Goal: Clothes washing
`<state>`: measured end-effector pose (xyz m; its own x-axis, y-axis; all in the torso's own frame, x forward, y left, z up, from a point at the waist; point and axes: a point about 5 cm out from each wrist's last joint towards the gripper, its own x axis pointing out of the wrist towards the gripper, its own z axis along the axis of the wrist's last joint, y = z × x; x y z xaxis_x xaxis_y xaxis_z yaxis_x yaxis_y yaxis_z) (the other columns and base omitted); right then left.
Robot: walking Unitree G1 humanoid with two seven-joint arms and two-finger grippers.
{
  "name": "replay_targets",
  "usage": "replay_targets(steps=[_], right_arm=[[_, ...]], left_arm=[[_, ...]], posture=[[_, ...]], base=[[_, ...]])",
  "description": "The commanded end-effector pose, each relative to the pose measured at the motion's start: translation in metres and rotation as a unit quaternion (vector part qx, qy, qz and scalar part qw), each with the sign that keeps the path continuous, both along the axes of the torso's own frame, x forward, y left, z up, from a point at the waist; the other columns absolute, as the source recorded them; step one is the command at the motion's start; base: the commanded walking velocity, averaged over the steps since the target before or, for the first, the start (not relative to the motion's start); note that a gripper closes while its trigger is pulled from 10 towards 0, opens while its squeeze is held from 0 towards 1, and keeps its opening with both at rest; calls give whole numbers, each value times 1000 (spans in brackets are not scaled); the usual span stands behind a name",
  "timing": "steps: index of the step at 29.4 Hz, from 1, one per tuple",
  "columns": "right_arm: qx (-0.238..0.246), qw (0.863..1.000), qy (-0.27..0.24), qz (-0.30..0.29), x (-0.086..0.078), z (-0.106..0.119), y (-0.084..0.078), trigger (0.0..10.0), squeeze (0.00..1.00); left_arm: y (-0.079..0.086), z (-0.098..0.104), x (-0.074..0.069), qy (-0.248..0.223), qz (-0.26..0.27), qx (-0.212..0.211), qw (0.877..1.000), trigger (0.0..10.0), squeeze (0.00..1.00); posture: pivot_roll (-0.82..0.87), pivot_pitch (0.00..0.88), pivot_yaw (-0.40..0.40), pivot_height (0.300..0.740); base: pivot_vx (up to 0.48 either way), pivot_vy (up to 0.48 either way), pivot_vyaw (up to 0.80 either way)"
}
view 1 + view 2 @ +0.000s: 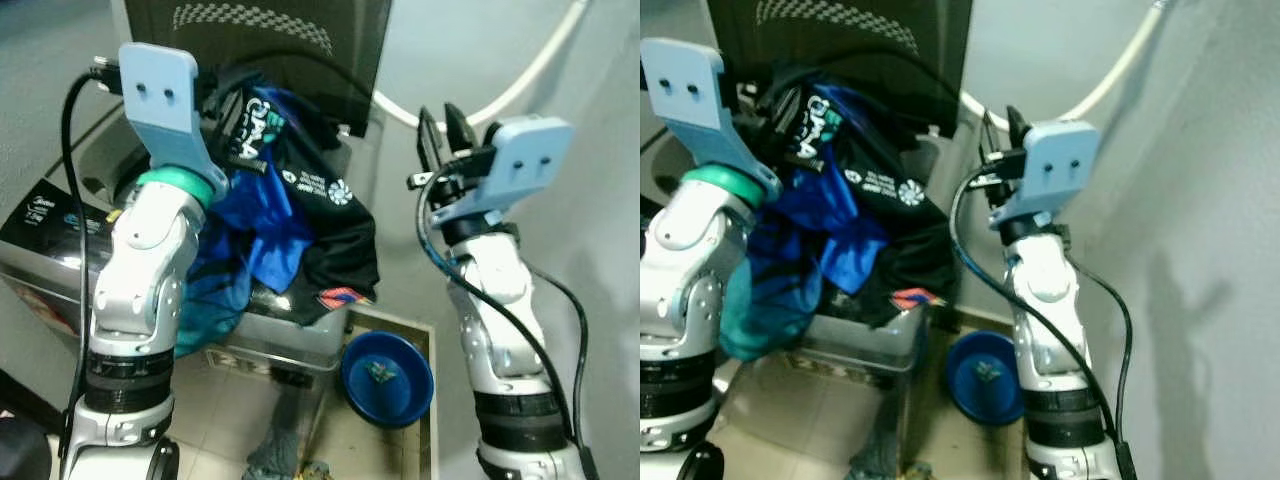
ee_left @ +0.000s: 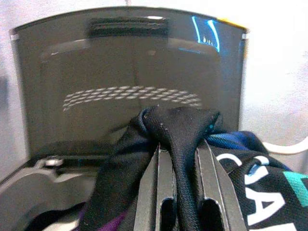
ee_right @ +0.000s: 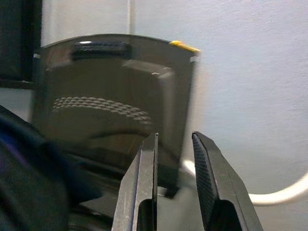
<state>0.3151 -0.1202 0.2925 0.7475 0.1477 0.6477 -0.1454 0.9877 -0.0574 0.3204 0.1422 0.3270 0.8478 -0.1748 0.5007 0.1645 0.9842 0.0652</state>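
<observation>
At lower centre of the left wrist view, the left gripper (image 2: 178, 159) is clenched on a fold of black mesh-knit garment (image 2: 175, 125), its 2 flat dark fingers (image 2: 149, 192) pinching the cloth in front of the washing machine's raised, smoky translucent lid (image 2: 125, 72). In the head views the bundle of clothes (image 1: 290, 225), glossy blue and black sports fabric with white and teal lettering, drapes over the grey machine's rim (image 1: 290, 335) at centre left. The right gripper (image 3: 175, 159) stands released at centre right, 2 tapered fingers slightly parted around nothing, near a white hose (image 1: 530, 70). A round blue plastic basin (image 1: 388, 378) sits on the tiled floor (image 1: 370, 440) at lower centre.
</observation>
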Motion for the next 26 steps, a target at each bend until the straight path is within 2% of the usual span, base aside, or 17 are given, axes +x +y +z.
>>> replay_targets(steps=[1,3,9,11,26], right_arm=[[-5,1000,2,4,0,-1,2,10000,0],[-5,1000,7,1,1,-2,2,10000,0],[-4,1000,21,-9,4,-6,0,10000,0],[-11,1000,23,-18,5,-6,-2,10000,0],[-17,999,26,-19,5,-8,-2,10000,0]], left_arm=[[-1,6,-3,-13,-2,-3,1000,10000,0],[-1,6,-3,-13,-2,-4,1000,10000,0],[0,4,-2,-9,-1,-3,1000,10000,0],[0,3,-1,-6,0,-1,1000,10000,0],[-3,0,0,2,-6,7,1000,10000,0]], posture=[[109,0,11,740],[109,0,11,740],[109,0,11,740],[109,0,12,740],[104,0,11,740]], base=[[0,480,0],[0,480,0],[0,480,-800],[0,476,0],[0,0,0]])
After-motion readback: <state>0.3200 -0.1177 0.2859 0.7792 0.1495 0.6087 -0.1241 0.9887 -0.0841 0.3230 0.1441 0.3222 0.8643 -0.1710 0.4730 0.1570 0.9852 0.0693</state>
